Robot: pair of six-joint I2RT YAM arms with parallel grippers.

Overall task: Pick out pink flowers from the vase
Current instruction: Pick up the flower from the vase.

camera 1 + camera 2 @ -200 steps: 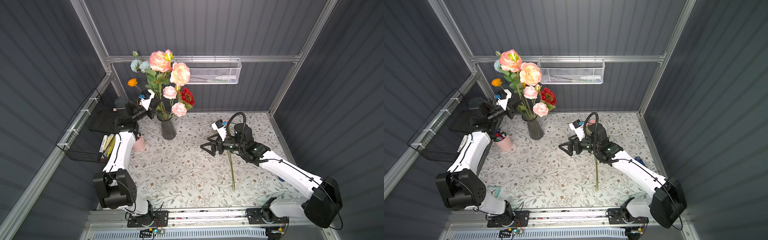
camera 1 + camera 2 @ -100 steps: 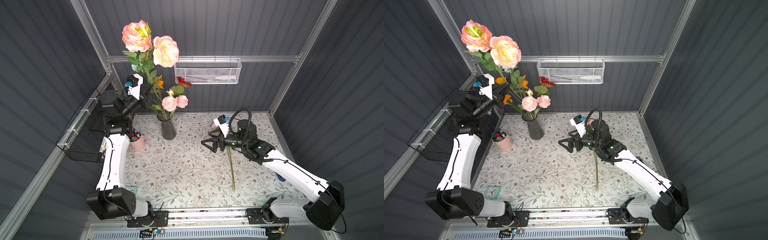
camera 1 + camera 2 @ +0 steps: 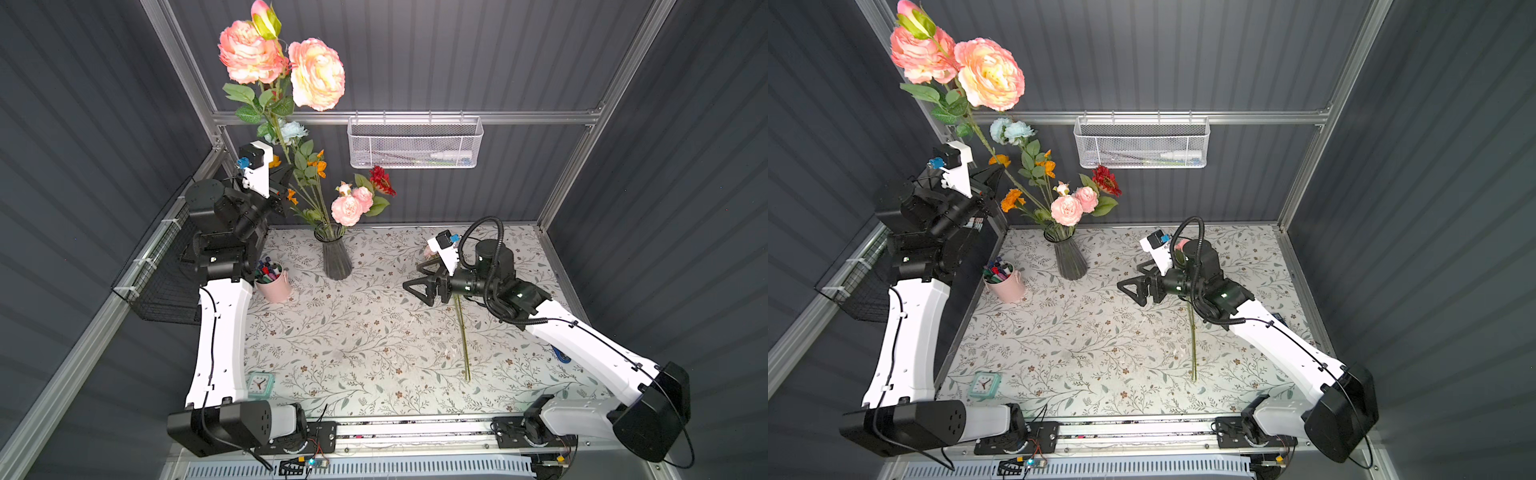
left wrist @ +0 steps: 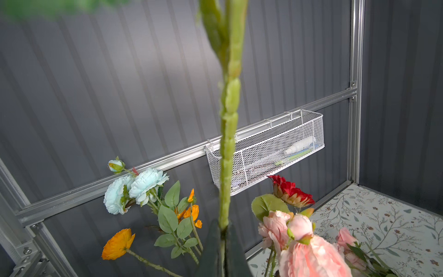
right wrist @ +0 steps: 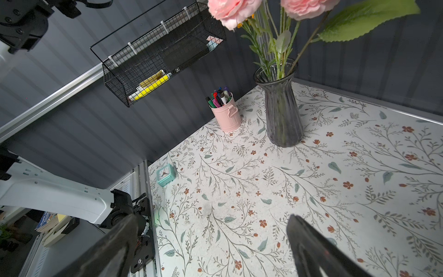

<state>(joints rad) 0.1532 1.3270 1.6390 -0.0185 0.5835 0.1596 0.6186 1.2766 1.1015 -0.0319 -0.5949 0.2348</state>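
Observation:
High above the table hang two big pink flowers (image 3: 249, 52) (image 3: 990, 72) on one long stem (image 4: 227, 144). My left gripper (image 3: 286, 176) (image 4: 224, 239) is shut on that stem below the leaves. The stem's lower part runs down towards the mouth of the dark ribbed vase (image 3: 336, 259) (image 5: 282, 115). Two smaller pink flowers (image 3: 347, 210) stand in the vase. Another pink flower lies on the table, with its stem (image 3: 462, 336) running out from under my right arm. My right gripper (image 3: 422, 280) (image 5: 211, 239) hovers open to the right of the vase, holding nothing.
Orange (image 3: 1013, 199), pale blue (image 4: 134, 189) and dark red (image 3: 382, 180) flowers share the vase. A pink cup of pens (image 3: 272, 282) stands left of it and a teal clock (image 3: 261, 384) near the front. A white mesh basket (image 3: 415, 143) and a black wire basket (image 5: 158, 57) hang on the walls.
My left arm has risen and carried the big pink stem up out of the bunch. The right gripper has stayed open and drifted slightly.

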